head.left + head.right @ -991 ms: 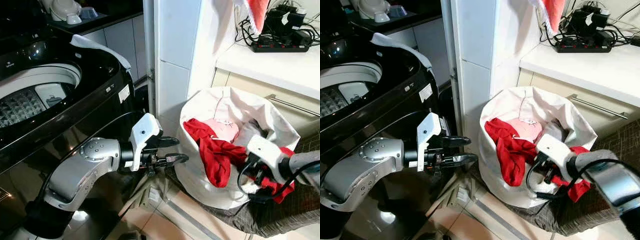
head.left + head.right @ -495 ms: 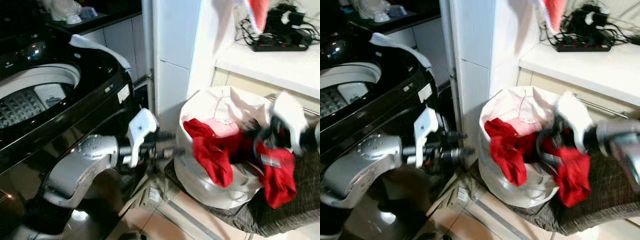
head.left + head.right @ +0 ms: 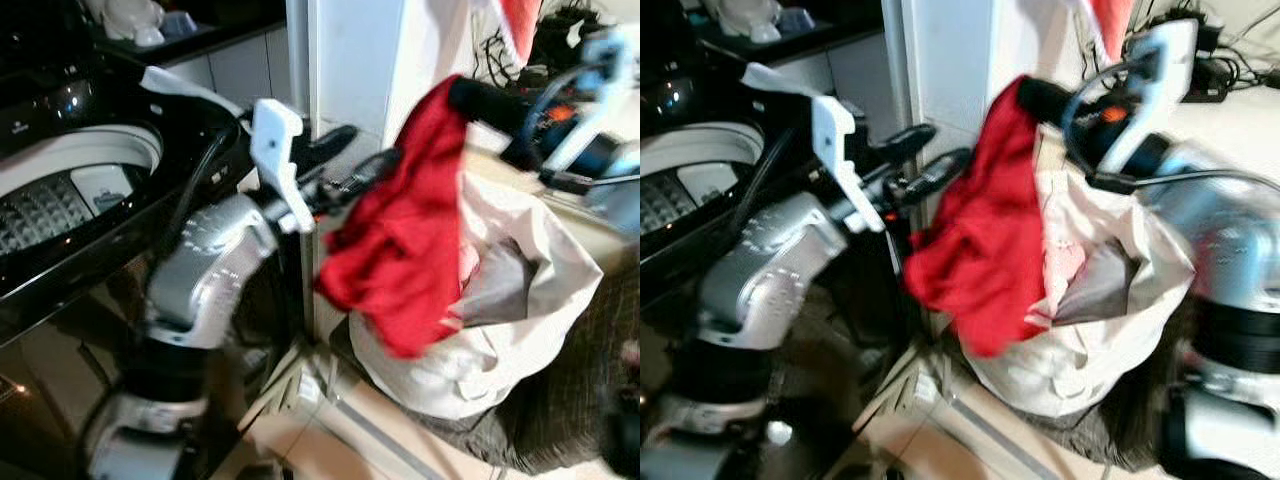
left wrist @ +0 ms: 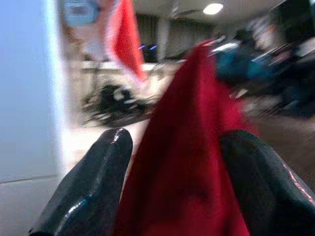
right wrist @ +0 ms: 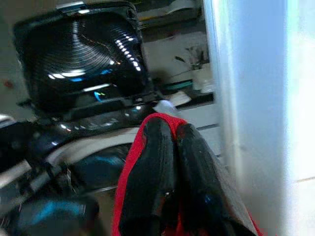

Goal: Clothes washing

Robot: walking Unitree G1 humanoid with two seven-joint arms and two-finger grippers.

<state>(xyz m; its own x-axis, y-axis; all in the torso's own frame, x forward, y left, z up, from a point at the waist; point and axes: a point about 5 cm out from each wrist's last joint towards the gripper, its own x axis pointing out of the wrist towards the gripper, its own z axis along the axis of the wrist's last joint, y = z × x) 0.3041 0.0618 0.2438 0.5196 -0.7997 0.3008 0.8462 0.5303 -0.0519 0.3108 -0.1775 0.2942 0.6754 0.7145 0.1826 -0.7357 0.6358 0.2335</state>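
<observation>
Red garment (image 3: 400,220) hanging above laundry bag (image 3: 520,330), right gripper (image 3: 470,97) jaws clamping it; left gripper (image 3: 355,160) jaws apart at 9 o'clock; washer drum (image 3: 60,195) awaiting load.

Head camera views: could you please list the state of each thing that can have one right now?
Red cloth garment: lifted out, hanging above the bag.
Right gripper: jaws shut on the garment's top.
Left gripper: jaws open beside the garment.
White fabric laundry bag: open, clothes still inside.
Black top-loading washing machine: lid raised, drum exposed.
</observation>
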